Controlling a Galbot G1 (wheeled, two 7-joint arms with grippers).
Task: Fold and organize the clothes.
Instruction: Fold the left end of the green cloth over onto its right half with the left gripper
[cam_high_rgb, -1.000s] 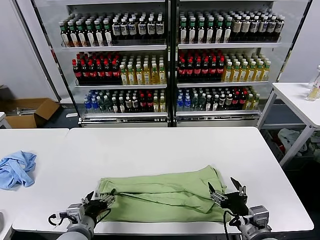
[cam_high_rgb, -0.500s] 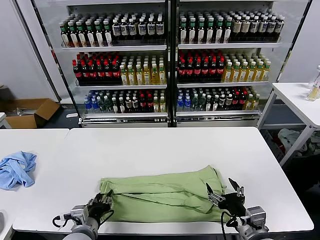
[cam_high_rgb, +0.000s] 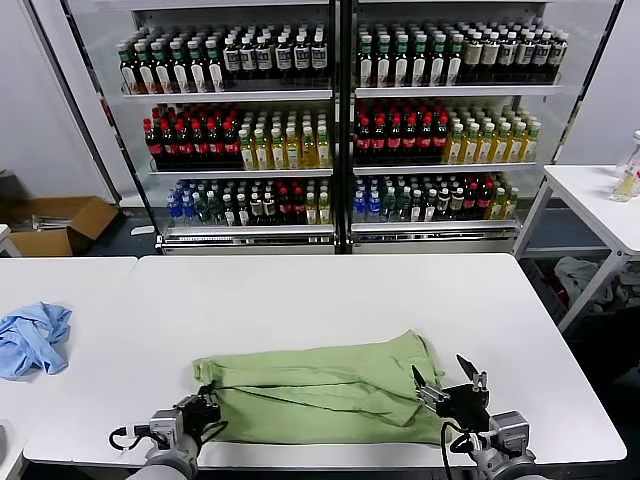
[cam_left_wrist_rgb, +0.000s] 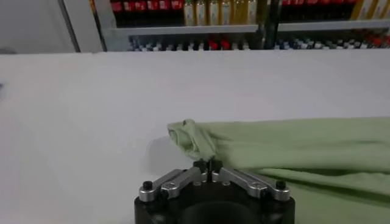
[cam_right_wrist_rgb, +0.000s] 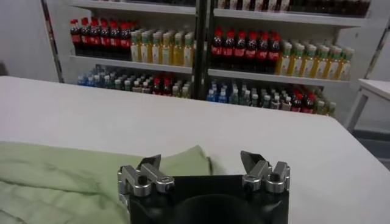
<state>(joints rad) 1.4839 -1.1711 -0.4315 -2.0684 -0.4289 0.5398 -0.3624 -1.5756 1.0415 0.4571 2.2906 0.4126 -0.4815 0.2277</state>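
Your left gripper (cam_left_wrist_rgb: 208, 163) pinches the left edge of the shirt (cam_high_rgb: 320, 385), which lies flat on the surface (cam_high_rgb: 330, 295). Your right gripper (cam_high_rgb: 447, 385) hovers wide over its right edge.

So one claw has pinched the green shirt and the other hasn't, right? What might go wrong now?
Likely risks:
1. The left gripper is shut on only a small bunch at the green shirt's edge; the cloth might slip out when lifted.
2. The right gripper is open over the other end, holding nothing. If the left pulls alone, the folded shirt may drag and unfold.
3. The shirt lies near the table's front edge, so it might slide off.
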